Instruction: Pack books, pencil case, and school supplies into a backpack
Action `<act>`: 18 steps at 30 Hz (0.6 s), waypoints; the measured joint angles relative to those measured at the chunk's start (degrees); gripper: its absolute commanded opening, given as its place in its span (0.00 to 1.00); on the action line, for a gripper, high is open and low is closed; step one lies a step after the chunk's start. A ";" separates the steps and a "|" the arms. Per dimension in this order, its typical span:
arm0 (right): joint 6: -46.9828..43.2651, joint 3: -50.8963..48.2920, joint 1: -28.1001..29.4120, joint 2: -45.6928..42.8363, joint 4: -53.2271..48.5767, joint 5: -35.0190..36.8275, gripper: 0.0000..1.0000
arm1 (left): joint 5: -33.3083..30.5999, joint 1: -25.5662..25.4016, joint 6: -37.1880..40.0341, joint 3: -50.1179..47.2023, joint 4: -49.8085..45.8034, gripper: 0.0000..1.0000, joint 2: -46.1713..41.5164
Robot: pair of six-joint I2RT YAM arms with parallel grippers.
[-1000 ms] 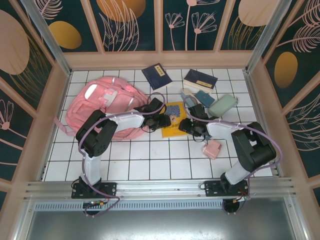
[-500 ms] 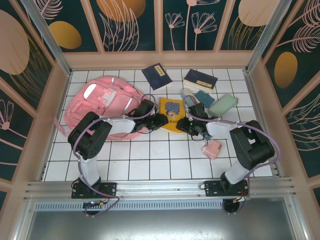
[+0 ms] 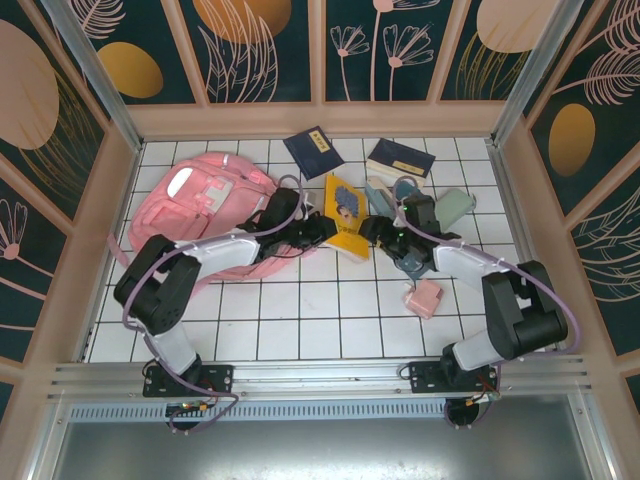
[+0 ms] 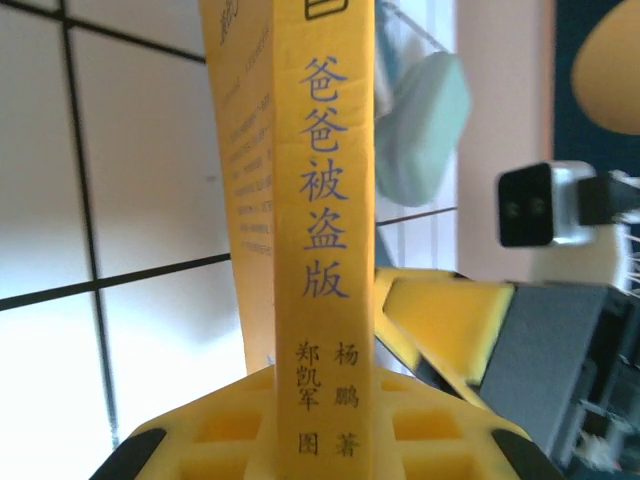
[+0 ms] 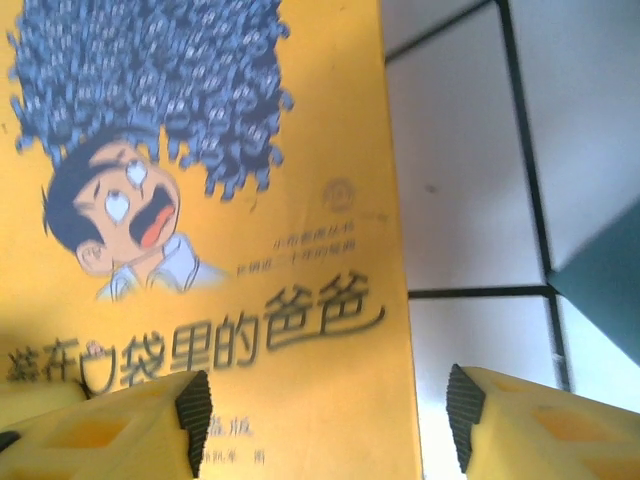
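Over the white tiled table (image 3: 300,310), ringed by dark floral wall panels (image 3: 265,50), we see our left gripper (image 3: 325,228) pinching the yellow book (image 3: 343,212) just beside the pink backpack (image 3: 205,200); our right gripper (image 3: 371,232) gapes wide alongside.

Left arm (image 3: 215,250), right arm (image 3: 470,262): black joints, white links | lilac cables (image 3: 290,181) | left tool (image 4: 320,440), right tool (image 5: 320,410): my yellow fingers (image 5: 540,430), black pads (image 5: 193,420) | black bases (image 3: 185,378), silver rail (image 3: 320,378)
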 measured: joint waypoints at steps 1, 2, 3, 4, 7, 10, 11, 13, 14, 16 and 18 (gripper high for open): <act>1.09 -0.50 -1.22 -0.44 2.21 -1.95 0.72 | 0.55 0.17 -0.04 0.00 0.20 0.00 -1.27; 2.34 -0.98 -2.38 -0.66 4.66 -3.85 0.73 | 1.27 0.35 -0.17 0.00 0.48 0.00 -2.25; 3.48 -1.44 -3.34 -0.66 7.10 -5.57 0.75 | 1.79 0.50 -0.24 0.00 0.85 0.00 -3.08; 4.76 -1.95 -4.17 -0.63 9.16 -7.06 0.76 | 2.47 0.59 -0.50 0.00 1.46 0.00 -3.80; 9.51 -3.96 -6.49 -0.48 17.16 -12.00 0.79 | 4.46 0.68 -1.53 0.00 3.58 0.00 -5.49; 14.51 -4.92 -7.28 0.74 25.16 -15.93 0.82 | 6.60 0.70 -2.97 0.00 6.08 0.00 -6.08; 16.41 -4.98 -7.30 1.27 27.98 -17.22 0.82 | 7.37 0.68 -3.56 0.00 6.99 0.00 -6.08; 19.87 -4.98 -7.30 2.51 33.44 -19.30 0.82 | 8.57 0.68 -4.90 0.00 8.85 0.00 -6.08; 21.33 -5.01 -7.30 3.02 35.67 -20.09 0.82 | 9.11 0.68 -5.60 0.00 9.90 0.00 -6.08; 24.24 -5.01 -7.30 3.93 39.89 -21.42 0.81 | 10.10 0.68 -7.02 -0.02 12.00 0.00 -6.08; 26.47 -5.01 -7.30 4.61 43.28 -22.40 0.80 | 10.71 0.70 -8.02 -0.04 13.44 0.00 -6.08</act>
